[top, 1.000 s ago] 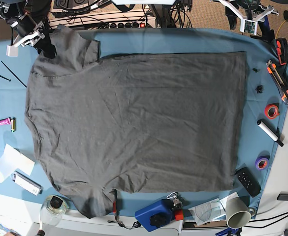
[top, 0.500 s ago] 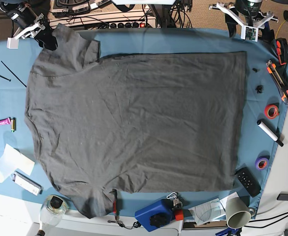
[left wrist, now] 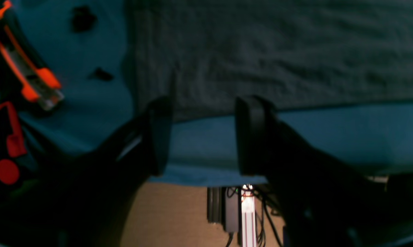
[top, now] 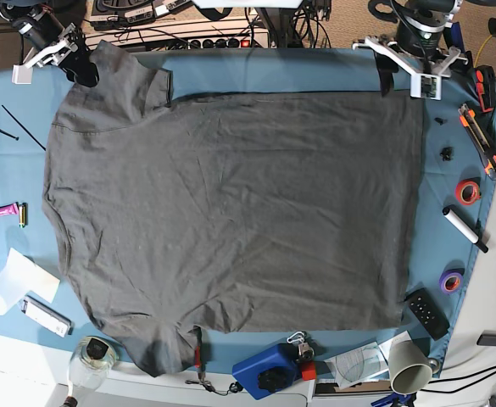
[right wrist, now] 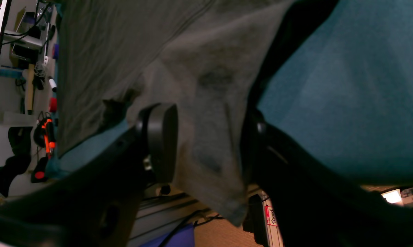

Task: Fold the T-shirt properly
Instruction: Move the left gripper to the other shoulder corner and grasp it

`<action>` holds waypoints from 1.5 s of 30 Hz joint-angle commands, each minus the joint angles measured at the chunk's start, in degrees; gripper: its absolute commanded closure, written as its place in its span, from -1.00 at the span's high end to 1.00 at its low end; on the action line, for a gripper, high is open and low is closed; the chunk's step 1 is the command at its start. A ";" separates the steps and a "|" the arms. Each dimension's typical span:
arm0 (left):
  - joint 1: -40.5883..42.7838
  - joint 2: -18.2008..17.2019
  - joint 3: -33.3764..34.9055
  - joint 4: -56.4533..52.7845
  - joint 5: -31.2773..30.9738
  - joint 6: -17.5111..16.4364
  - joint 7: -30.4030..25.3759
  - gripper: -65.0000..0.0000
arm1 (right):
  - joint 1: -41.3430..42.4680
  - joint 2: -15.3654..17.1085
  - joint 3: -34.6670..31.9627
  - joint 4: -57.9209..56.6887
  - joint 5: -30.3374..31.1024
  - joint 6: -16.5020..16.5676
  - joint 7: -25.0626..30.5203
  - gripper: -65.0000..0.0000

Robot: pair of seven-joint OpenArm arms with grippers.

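Two grippers showed at the table's far edge. T-shirt (top: 231, 212) lay flat across the tablecloth (top: 451, 127). Left gripper (left wrist: 201, 135) hovered at 1 o'clock, fingers apart, empty. Right gripper (right wrist: 209, 147) at 11 o'clock straddled the sleeve; I couldn't tell whether it pinched.

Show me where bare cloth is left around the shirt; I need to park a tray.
Roomiest: the blue tablecloth left of the T-shirt, between the black zip ties and the pink marker. A narrower strip runs along the top edge between the two grippers. The right edge is crowded with tape rolls, a white marker and a remote.
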 commanded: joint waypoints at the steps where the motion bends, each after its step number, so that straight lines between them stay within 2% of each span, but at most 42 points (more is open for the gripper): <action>1: 0.46 0.13 -0.13 0.87 -0.98 0.61 -1.86 -0.04 | -0.94 0.07 -0.28 -0.39 -6.01 -2.06 -5.03 -0.09; 4: -0.11 1.81 -0.13 0.87 -1.53 4.72 -3.34 -0.04 | -0.94 0.24 -0.28 -0.39 -5.99 -2.06 -5.01 -0.09; 7: -1.88 2.95 -0.13 0.83 -4.59 8.72 -0.66 -0.04 | -0.94 0.20 -0.28 -0.39 -5.99 -2.06 -5.03 -0.09; 13: -4.00 4.98 -0.15 -0.72 -6.71 12.09 0.09 -0.04 | -0.94 0.48 -0.28 -0.39 -5.99 -2.06 -5.66 -0.09; 17: -5.68 5.44 -3.08 -3.80 -8.57 12.20 0.09 -0.04 | -0.96 0.48 -0.28 -0.39 -5.99 -2.06 -5.99 -0.09; 20: -6.95 5.49 -7.52 -6.43 -12.92 10.99 0.33 -0.04 | -0.96 0.50 -0.28 -0.39 -6.01 -2.06 -6.08 -0.09; 23: -7.65 6.58 -12.94 -7.02 -17.62 7.76 2.34 -0.04 | -0.96 0.50 -0.28 -0.39 -6.01 -2.06 -6.08 -0.09; 27: -7.82 7.30 -18.18 -7.32 -26.84 0.48 3.23 -0.04 | -0.94 0.50 -0.28 -0.39 -6.01 -2.06 -6.03 -0.09; 31: -8.22 7.32 -18.45 -10.21 -31.17 -5.14 4.72 -0.04 | -0.94 0.48 -0.28 -0.39 -6.01 -2.06 -6.03 -0.09; 34: -10.71 7.28 -18.49 -15.56 -31.19 -5.29 4.70 -0.04 | -0.94 0.48 -0.28 -0.39 -5.99 -2.06 -6.05 -0.09; 37: -13.18 7.28 -18.49 -20.20 -31.15 -7.96 5.16 -0.04 | -0.96 0.50 -0.28 -0.39 -6.01 -2.06 -6.08 -0.09; 45: -13.64 7.19 -18.51 -21.51 -28.48 -7.10 4.72 -0.04 | -1.09 0.50 -0.28 -0.39 -6.01 -2.06 -6.25 -0.09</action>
